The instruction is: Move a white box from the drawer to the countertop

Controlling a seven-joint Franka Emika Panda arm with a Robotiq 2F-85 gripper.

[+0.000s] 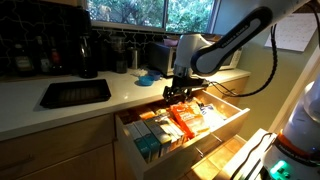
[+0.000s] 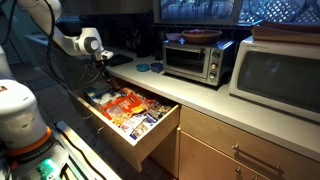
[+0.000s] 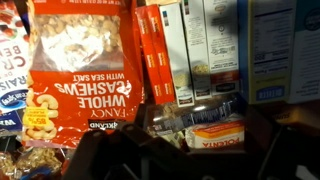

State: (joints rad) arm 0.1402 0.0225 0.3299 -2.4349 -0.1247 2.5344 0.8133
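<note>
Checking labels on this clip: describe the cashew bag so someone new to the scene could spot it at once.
Start at the open drawer under the countertop, with the tool above it. In the wrist view the cashew bag fills the left side: a large orange pouch printed WHOLE CASHEWS, wider than the slim orange cartons beside it.

We see a toaster oven (image 2: 198, 58) just beside a larger microwave (image 2: 280, 80) in an exterior view, and a small blue dish (image 1: 148, 76) sits below the window (image 1: 150, 12). A dark tray (image 1: 75, 93) lies near a black appliance (image 1: 88, 50). In the wrist view a red cashew bag (image 3: 80, 70) lies against two slim orange boxes (image 3: 158, 55), and we make out teal boxes (image 1: 150, 143) in an exterior view.
</note>
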